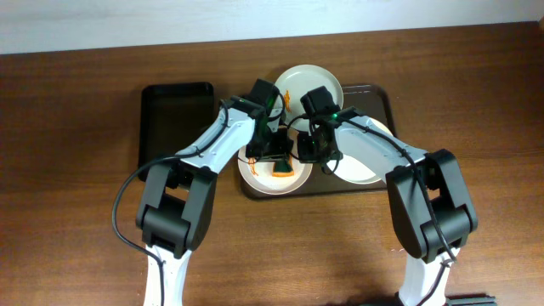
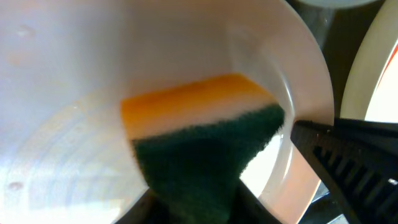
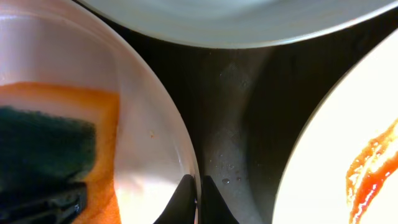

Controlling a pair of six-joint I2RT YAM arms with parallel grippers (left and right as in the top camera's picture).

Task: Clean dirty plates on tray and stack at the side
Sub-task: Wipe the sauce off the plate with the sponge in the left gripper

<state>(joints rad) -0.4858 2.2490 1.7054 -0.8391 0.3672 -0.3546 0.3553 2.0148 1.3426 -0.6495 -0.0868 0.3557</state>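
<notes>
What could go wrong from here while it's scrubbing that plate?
The right claw pinches only the thin rim of the front plate, so hard strokes of the sponge might pull it free. The left claw works right beside it; they could bump. The smeared plate lies close by, so a slip might knock into it.

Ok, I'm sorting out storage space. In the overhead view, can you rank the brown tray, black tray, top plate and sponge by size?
1. Brown tray
2. Black tray
3. Top plate
4. Sponge

No ties, and each gap is clear.
</notes>
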